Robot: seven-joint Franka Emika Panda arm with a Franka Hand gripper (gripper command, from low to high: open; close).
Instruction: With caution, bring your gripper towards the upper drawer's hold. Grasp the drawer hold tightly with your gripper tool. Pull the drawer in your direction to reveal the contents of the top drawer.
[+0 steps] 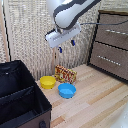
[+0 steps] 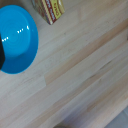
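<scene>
My gripper [image 1: 66, 46] hangs high over the wooden table, a pale plate with two short blue-tipped fingers that stand apart and hold nothing. The top drawer [image 1: 113, 32] is a dark brown front at the exterior view's right, with its thin silver drawer hold [image 1: 116, 32] across it. A second brown drawer [image 1: 110, 59] with its own silver bar sits below it. The gripper is well to the left of the dresser and apart from it. The wrist view shows the table, a blue bowl [image 2: 16, 37] and a box corner [image 2: 50, 10]; a dark finger shows at its left edge.
A yellow bowl [image 1: 48, 82], a blue bowl [image 1: 67, 90] and a red-yellow box [image 1: 65, 74] sit on the table below the gripper. A big black fabric box [image 1: 20, 97] with a divider fills the exterior view's lower left. A woven screen [image 1: 30, 35] stands behind.
</scene>
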